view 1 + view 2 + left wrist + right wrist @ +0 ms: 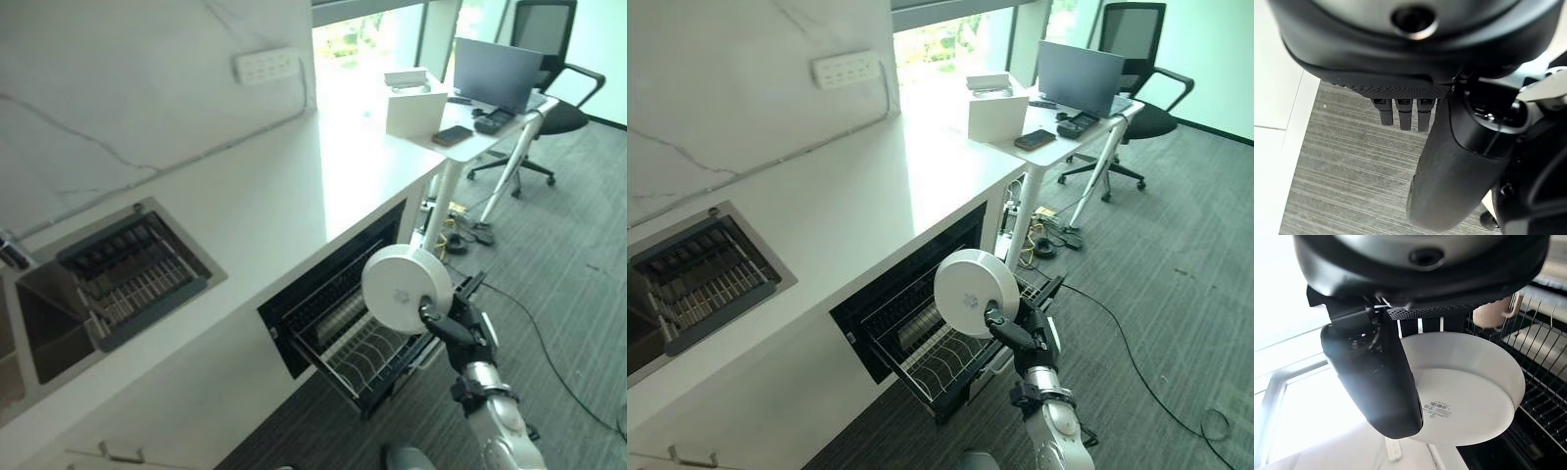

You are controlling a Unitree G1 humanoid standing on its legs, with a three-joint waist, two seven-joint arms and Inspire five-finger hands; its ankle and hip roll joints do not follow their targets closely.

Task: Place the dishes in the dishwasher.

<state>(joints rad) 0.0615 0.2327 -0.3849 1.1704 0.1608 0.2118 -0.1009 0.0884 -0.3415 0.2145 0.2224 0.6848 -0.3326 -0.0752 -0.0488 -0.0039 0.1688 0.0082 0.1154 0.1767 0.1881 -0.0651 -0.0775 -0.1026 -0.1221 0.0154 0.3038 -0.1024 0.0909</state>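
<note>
A round white plate point(406, 288) is held upright on edge, its underside turned to the head camera, just above the pulled-out rack point(367, 354) of the open dishwasher point(338, 304). The wire rack is drawn out from under the bench point(284, 196).

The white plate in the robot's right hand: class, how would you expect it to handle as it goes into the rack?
The white plate looks rigid, glossy, so probably slippery. Right hand pinches its rim; it may pivot. Probably breakable against rack.
</note>
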